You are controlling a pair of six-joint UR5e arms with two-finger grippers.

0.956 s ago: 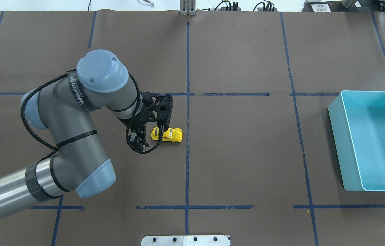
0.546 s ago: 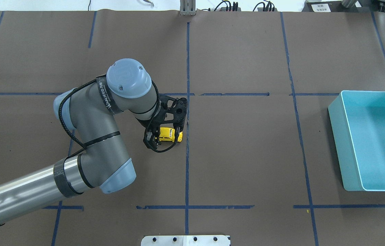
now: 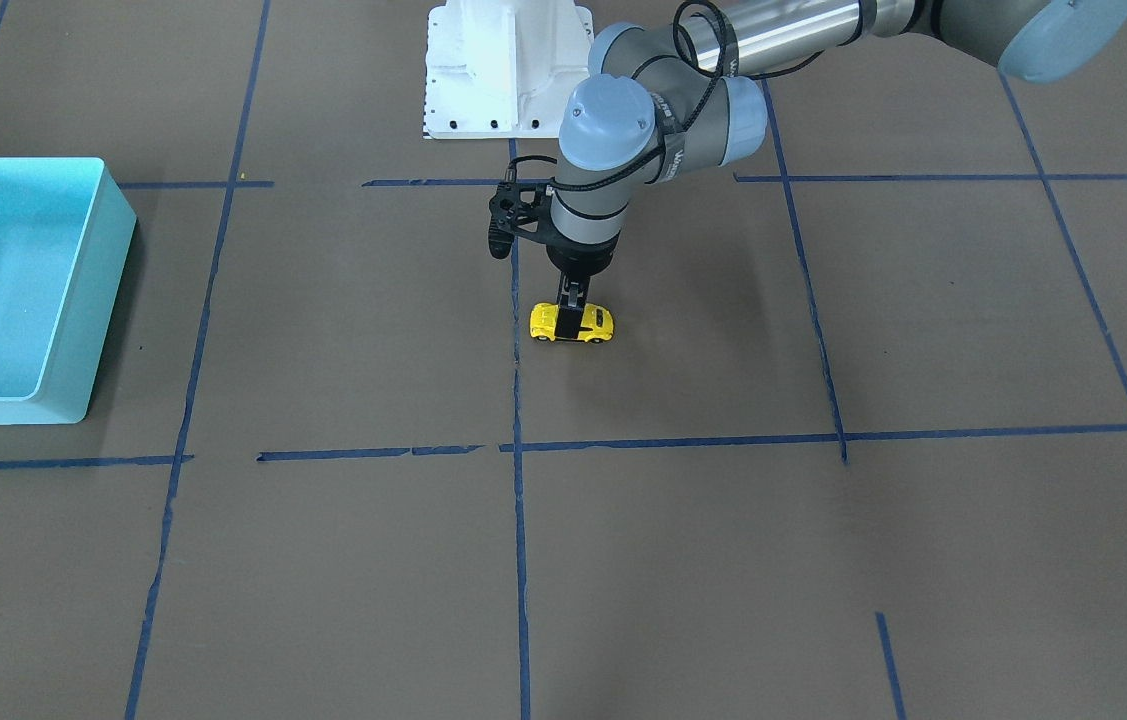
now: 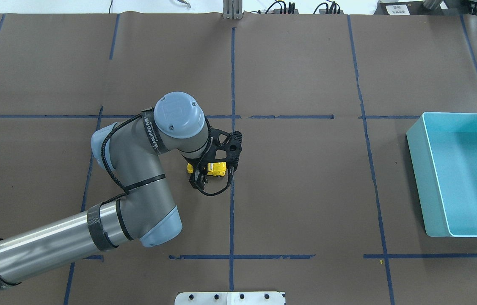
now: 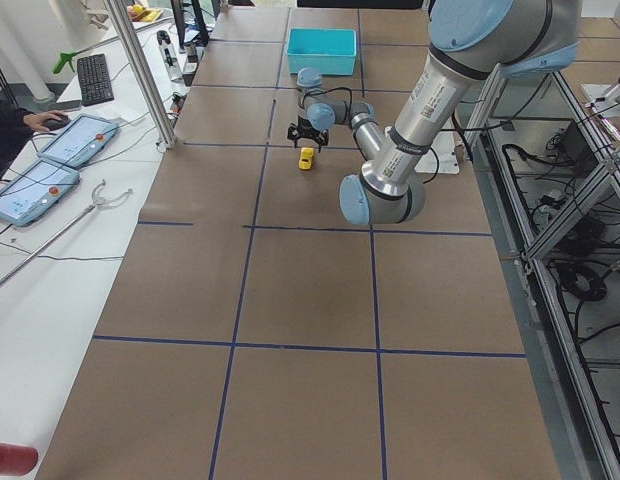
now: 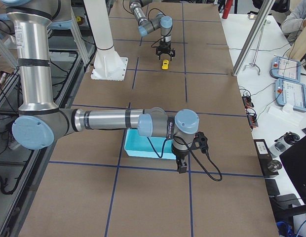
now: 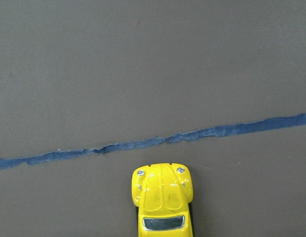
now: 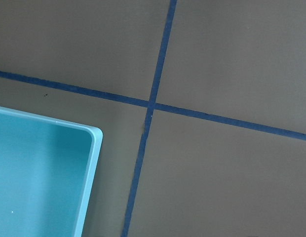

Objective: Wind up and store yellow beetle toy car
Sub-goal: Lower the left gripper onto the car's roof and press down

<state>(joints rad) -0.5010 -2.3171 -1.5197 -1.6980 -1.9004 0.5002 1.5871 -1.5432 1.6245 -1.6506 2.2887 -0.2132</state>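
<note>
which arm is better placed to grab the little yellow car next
Left. The left gripper is down right at the car, while the right gripper hangs far away beside the turquoise bin.

The table (image 4: 306, 190) is covered in brown paper, ruled into large squares by blue tape lines (image 4: 232, 212) — frayed in places. Beside it, a white bench (image 5: 50, 290) carries tablets (image 5: 78, 140) and a keyboard (image 5: 93, 78); a metal pole (image 5: 140, 70) rises at its edge.

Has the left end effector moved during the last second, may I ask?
Yes: the left end effector moved rightward, toward the vertical blue tape line, now over the yellow beetle toy car.
</note>
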